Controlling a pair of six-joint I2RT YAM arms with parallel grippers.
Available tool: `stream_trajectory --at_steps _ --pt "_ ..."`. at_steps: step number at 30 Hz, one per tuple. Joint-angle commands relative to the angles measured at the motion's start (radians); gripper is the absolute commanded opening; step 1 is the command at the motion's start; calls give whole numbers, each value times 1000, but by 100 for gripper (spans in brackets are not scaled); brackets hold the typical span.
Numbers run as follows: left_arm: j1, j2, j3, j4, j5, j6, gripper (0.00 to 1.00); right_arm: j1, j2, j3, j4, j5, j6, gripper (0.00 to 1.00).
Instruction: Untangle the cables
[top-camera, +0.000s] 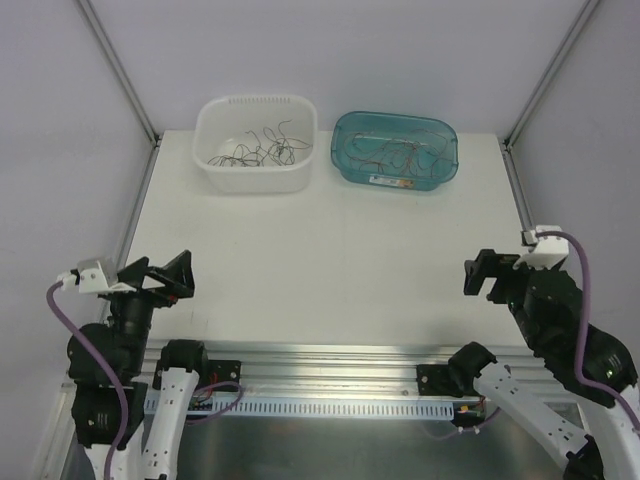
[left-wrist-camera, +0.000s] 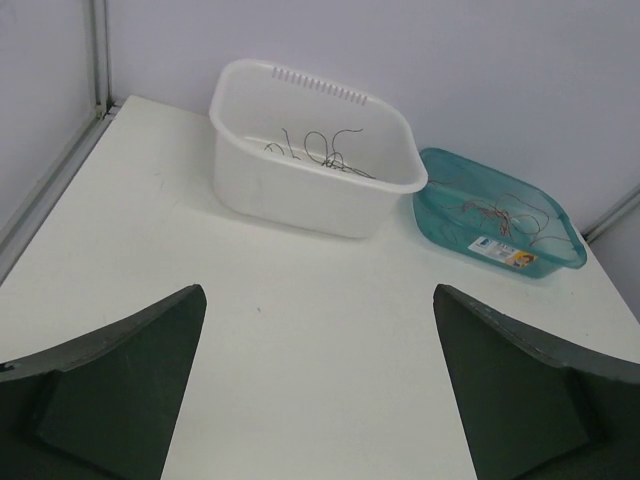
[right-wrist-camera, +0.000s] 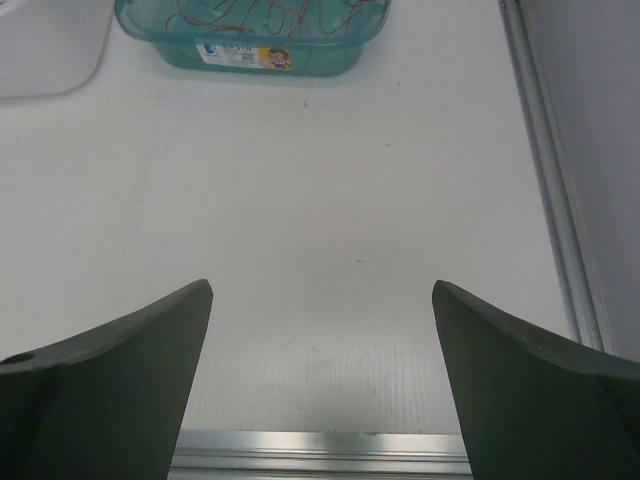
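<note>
Lying in two tubs at the far edge of the table: black cables curled in the white tub on the left, red-brown cables in the teal tub just beside it on the right. Stuck on the teal tub's near wall, a paper label. Hovering near the front left corner, the left gripper, fingers spread wide apart, clamped on nothing. Hovering near the front right edge, the right gripper, likewise spread wide, holding nothing. Both well apart from the tubs.
</note>
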Motion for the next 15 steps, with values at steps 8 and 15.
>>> stream_trajectory --at_steps 8,15 --pt "2 -256 -11 -228 -135 -33 99 3 -380 -176 -18 213 -18 97" --pt "2 -313 -1 -247 -152 -39 99 4 -559 -235 -1 290 17 97"
